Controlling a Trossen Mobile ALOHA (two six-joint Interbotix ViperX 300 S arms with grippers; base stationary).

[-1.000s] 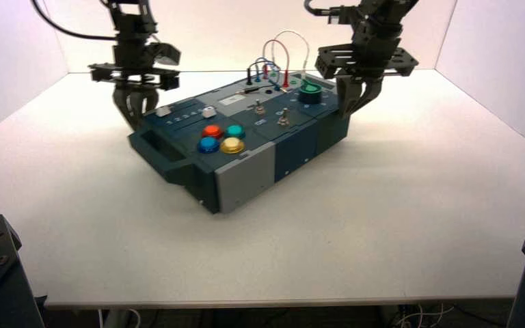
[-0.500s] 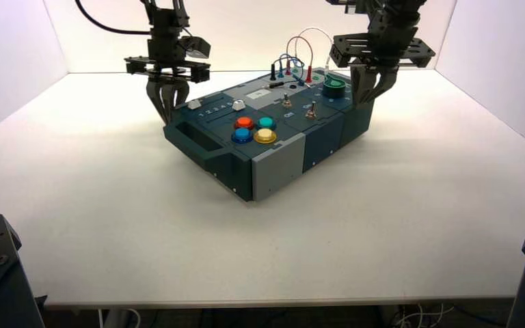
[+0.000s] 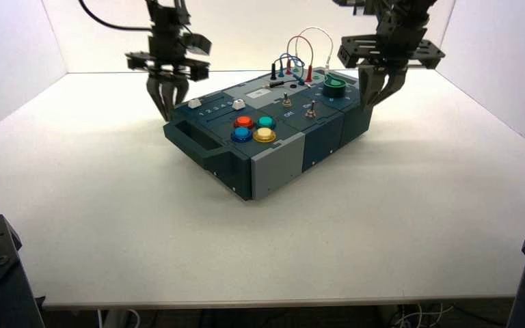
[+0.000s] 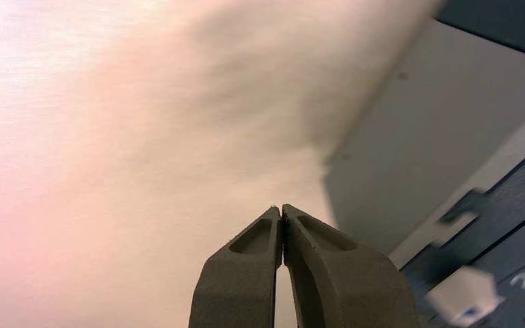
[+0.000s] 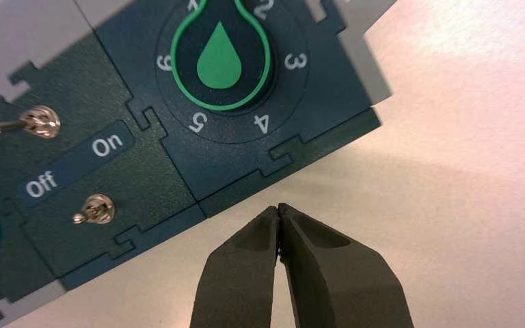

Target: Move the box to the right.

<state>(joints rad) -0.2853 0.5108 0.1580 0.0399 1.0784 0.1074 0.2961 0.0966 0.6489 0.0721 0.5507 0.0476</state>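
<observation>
I see matt, plastic-looking panels on the box (image 3: 284,123); on it, shiny metal toggle switches (image 3: 311,110) and glossy translucent buttons (image 3: 264,133).

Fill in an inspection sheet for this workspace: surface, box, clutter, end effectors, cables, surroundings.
Surface: pale tabletop, shadow beside the box
Job's things: panel box set askew, end handle toward the near left; four round buttons, two toggle switches, green knob
Clutter: nothing seen
End effectors: left, shut, by the box's left side; right, shut, by its right side
Cables: looping wires over the box's far part; black cable at the left arm
Surroundings: pale walls; loose wires below the table's near edge
</observation>
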